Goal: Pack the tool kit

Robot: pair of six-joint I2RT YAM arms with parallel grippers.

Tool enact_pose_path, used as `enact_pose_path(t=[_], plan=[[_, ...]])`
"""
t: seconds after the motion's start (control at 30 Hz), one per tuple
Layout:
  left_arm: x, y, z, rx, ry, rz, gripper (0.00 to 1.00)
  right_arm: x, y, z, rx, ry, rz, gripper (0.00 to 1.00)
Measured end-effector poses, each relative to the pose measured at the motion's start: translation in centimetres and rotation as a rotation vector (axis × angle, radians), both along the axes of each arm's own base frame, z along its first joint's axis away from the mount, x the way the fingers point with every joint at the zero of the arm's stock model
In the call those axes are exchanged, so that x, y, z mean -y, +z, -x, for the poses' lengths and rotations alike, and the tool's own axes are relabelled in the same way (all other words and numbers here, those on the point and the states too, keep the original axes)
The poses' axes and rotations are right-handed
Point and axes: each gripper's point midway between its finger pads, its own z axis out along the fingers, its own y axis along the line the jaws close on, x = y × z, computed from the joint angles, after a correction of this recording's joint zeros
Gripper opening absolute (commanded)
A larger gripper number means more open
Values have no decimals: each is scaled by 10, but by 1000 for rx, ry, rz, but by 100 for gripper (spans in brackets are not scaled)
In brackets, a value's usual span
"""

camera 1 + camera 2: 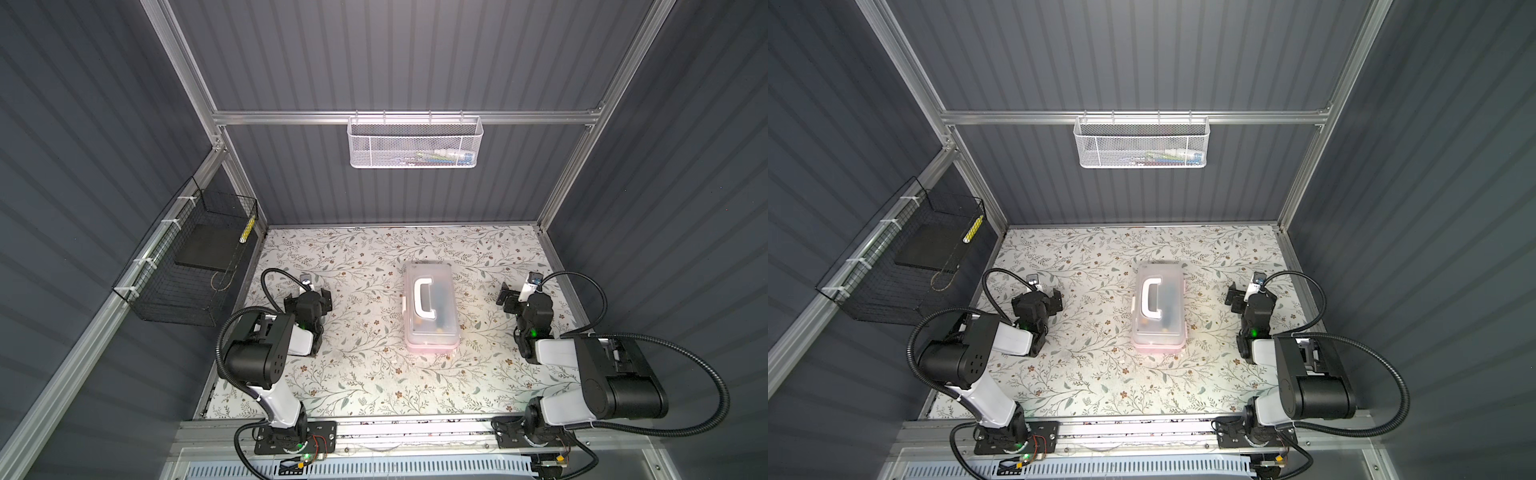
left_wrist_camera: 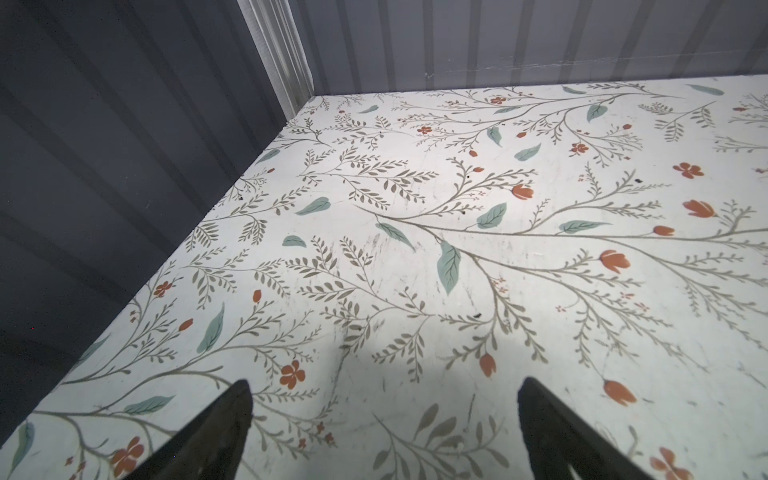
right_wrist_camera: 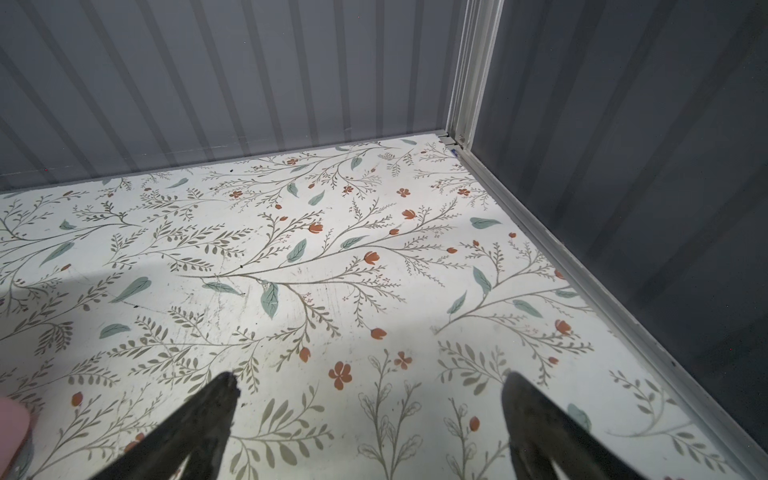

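Two arms, both empty: left gripper (image 2: 384, 386) and right gripper (image 3: 370, 380) stand wide open. The case (image 1: 431, 309) sits closed at mid table (image 1: 365, 374) between them, touching neither, long axis front-to-back. Right gripper judged nearer, case on its left.

Arms (image 1: 266, 361) black and white, ribbed black cables (image 1: 726, 395), green lights (image 1: 532, 333); jaws seemingly black.

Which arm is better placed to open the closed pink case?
Left, likely. The pink plastic case with frosted lid shows its white latch tab on the side nearer the open, empty left gripper. The right gripper, also open, flanks the opposite side.
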Motion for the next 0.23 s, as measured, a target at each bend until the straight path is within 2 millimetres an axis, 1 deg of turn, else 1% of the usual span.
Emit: enact_pose_path(t=[0.23], plan=[[0, 0, 0, 0, 0, 0, 100, 1, 3, -4, 3, 7, -12, 99]])
